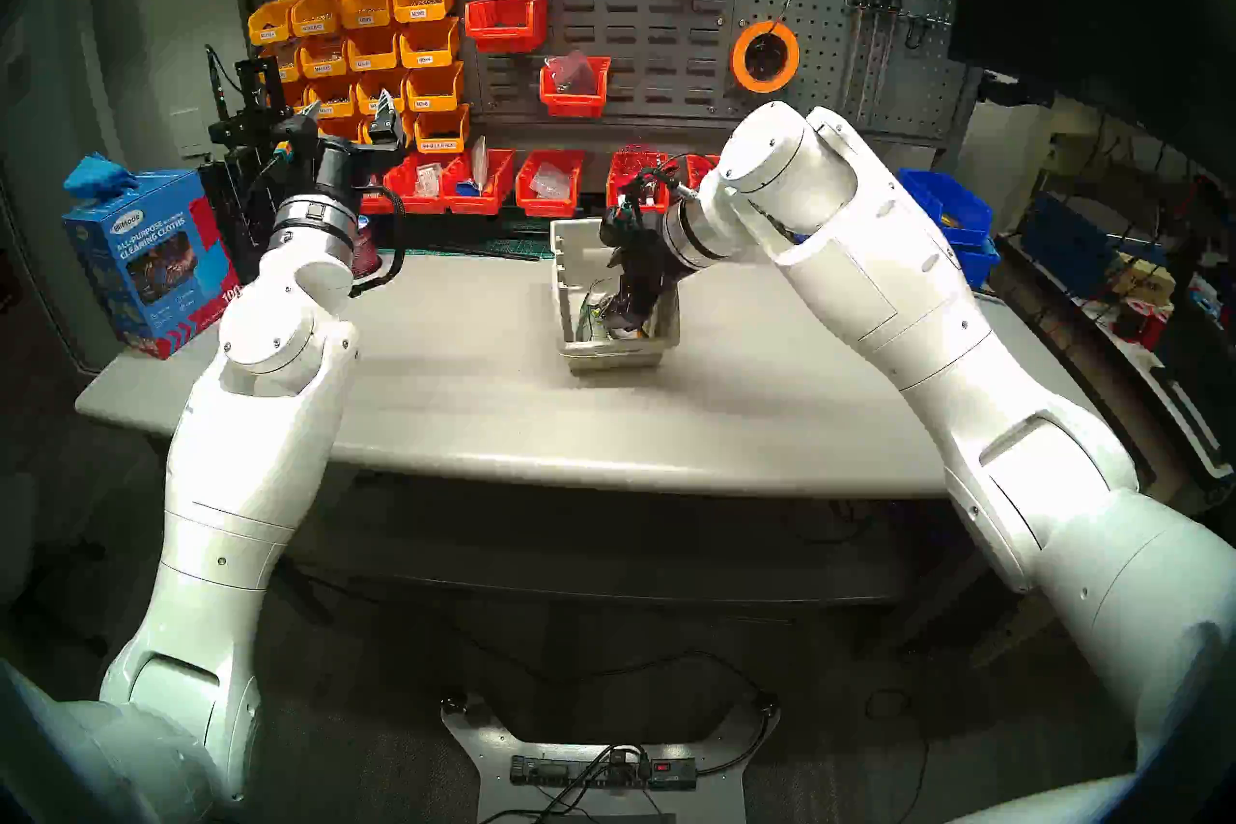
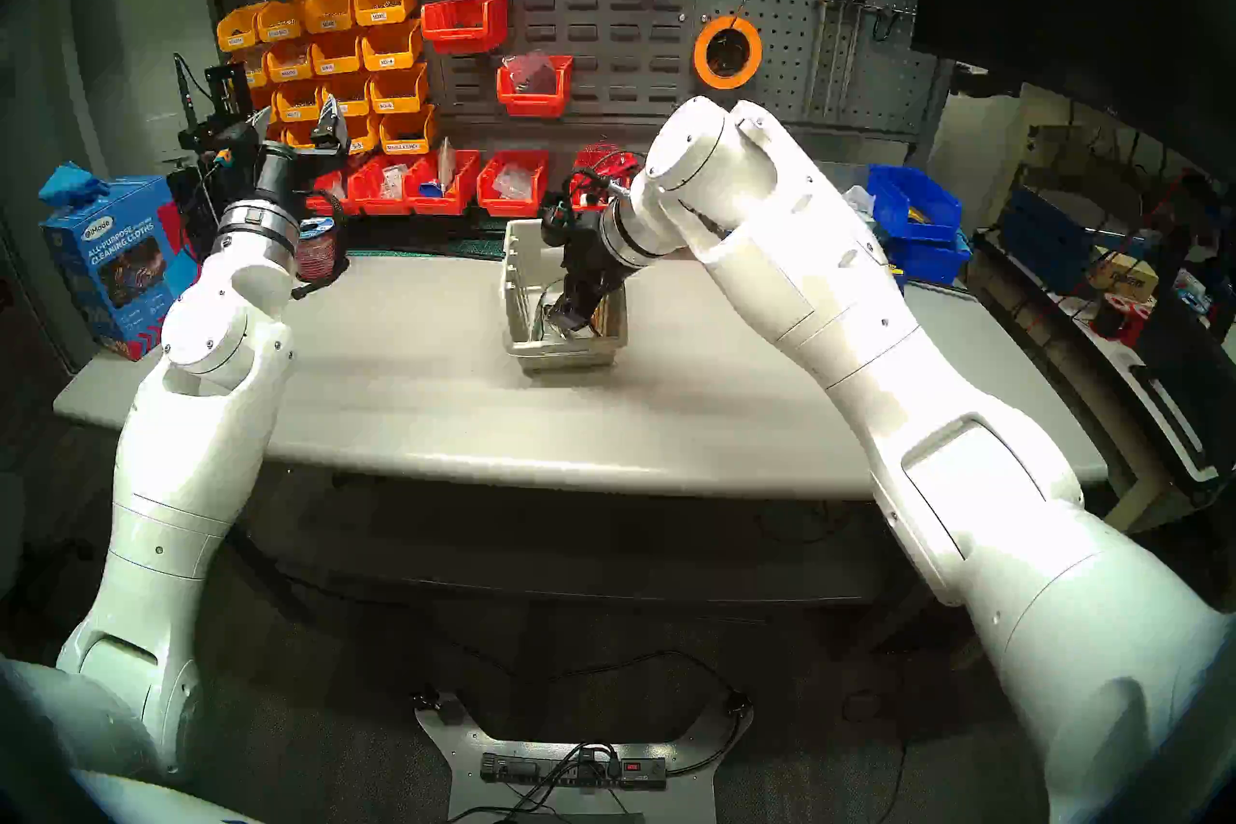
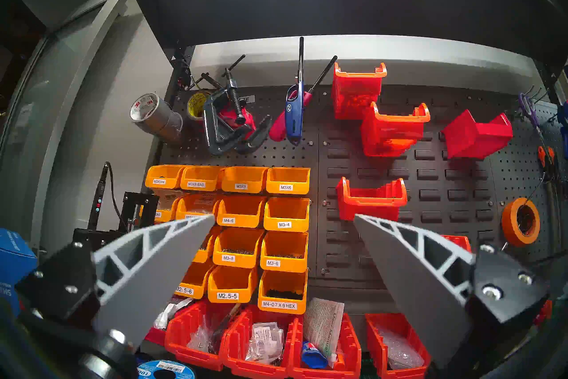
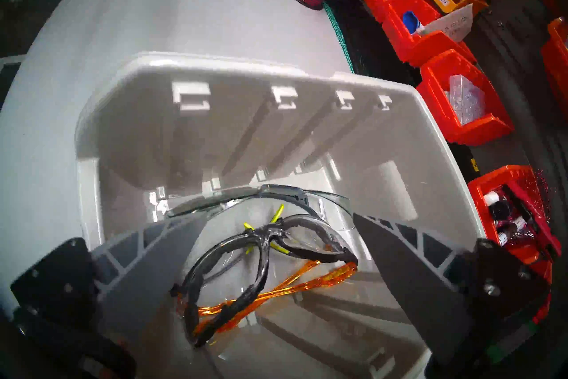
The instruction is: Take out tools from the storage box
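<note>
The beige storage box (image 1: 612, 358) stands at the middle of the table, also in the right head view (image 2: 562, 358). My right gripper (image 1: 625, 321) reaches down into it. In the right wrist view the box wall (image 4: 215, 129) rises behind two pairs of safety glasses: a black-framed pair with yellow accents at its bridge lies on top, over orange arms, and a grey pair lies behind it. My right gripper (image 4: 279, 217) is open, its fingers on either side of the glasses and not touching them. My left gripper (image 1: 348, 107) is open and empty, raised at the far left (image 3: 284, 217).
A blue cleaning-cloth box (image 1: 150, 261) stands at the table's left edge. A red wire spool (image 2: 321, 254) sits behind my left wrist. Red bins (image 1: 481, 184) line the back, under a pegboard with yellow bins (image 1: 374, 47). Blue bins (image 1: 950, 214) are at the right.
</note>
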